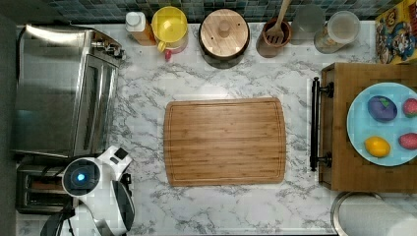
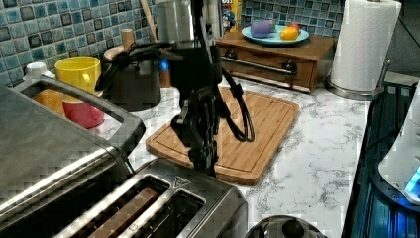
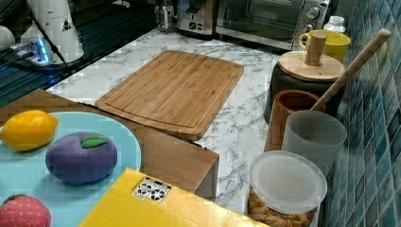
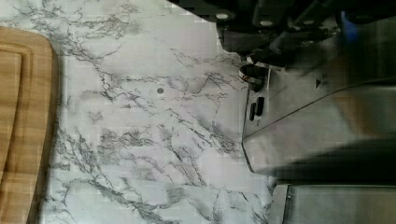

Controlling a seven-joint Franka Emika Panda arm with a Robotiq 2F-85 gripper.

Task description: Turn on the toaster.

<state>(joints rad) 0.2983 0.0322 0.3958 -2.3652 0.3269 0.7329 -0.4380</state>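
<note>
Marble counter point(image 1: 147, 98) under blue tile; tool point(image 2: 204, 158), opening unclear, hangs at the toaster point(image 2: 163, 208) end.

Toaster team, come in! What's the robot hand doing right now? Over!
Black gripper low over the end of the small stainless-steel toaster. Brown bread slice in one slot. Nothing between gripper and toaster; bamboo cutting board lies beyond.

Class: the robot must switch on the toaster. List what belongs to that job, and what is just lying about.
Belongs to the job:
toaster
gripper

Just lying about:
cutting board
toaster oven
yellow mug
plate of toy fruit
paper towel roll
</note>
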